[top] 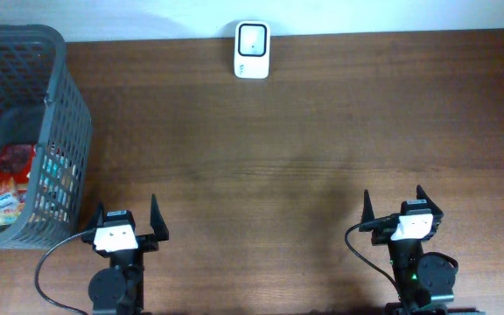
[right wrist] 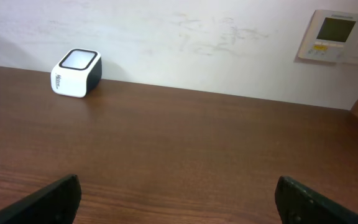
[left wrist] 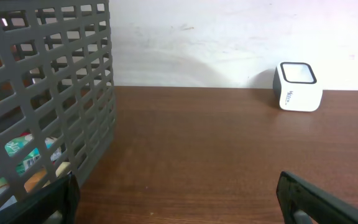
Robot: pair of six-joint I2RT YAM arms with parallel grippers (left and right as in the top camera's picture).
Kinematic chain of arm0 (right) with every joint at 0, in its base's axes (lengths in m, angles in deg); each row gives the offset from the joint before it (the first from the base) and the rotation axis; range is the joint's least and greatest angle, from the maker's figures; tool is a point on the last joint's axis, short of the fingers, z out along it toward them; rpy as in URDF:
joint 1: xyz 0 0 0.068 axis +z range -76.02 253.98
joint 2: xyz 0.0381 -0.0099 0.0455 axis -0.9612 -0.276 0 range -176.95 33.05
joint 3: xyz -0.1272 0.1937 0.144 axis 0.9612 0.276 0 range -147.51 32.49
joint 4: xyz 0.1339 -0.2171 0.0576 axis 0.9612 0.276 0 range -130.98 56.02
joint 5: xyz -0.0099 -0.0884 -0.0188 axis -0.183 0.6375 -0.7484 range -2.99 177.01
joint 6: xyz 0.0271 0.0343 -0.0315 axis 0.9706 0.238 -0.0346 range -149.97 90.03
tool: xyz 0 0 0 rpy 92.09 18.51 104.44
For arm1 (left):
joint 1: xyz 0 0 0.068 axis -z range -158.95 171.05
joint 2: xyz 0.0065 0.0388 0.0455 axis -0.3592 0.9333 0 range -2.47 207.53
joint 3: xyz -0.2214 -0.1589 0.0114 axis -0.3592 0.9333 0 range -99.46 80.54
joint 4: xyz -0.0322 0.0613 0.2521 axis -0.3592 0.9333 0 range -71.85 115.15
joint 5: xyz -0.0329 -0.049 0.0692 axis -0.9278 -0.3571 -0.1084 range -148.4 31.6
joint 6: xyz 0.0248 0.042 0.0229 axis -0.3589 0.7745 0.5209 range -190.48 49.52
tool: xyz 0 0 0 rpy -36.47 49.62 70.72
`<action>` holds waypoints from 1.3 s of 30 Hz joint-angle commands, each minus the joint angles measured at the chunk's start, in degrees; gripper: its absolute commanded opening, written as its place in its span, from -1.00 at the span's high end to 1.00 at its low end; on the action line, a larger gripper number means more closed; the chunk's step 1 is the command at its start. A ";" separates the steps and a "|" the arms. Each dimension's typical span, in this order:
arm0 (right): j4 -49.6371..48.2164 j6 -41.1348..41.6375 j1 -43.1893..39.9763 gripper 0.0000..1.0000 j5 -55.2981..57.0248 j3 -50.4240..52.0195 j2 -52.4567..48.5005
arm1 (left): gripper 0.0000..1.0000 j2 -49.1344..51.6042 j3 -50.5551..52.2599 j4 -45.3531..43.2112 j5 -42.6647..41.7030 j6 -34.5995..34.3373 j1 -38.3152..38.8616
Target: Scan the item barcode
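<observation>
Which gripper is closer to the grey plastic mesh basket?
Left. The left gripper sits open just beside the near corner of the grey plastic mesh basket, not touching it; the right gripper, also open, is far off across the brown wooden table.

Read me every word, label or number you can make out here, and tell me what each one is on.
No text here can be read outright.
Side of the white scanner: a short dark logo, too blurred to read.
Front of the wall panel: screen and buttons, nothing legible.
Face of the red packet in the basket: printing too small to read.
</observation>
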 commanded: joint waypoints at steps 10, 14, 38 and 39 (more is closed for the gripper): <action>0.26 -0.20 -0.35 -0.97 0.11 0.42 0.15 | -0.98 -0.42 0.35 0.02 -0.46 -0.57 -0.31; 0.26 -0.20 -0.35 -0.97 0.11 0.42 0.15 | -0.98 -0.42 0.35 0.02 -0.44 -0.57 -0.31; 0.26 -0.17 -0.35 -0.97 0.11 0.42 0.15 | -0.98 21.64 -39.71 -3.61 -22.32 1.01 -0.24; 0.26 -0.17 -0.35 -0.97 0.11 0.42 0.15 | -0.98 22.77 -39.71 -4.90 -21.99 1.03 -0.28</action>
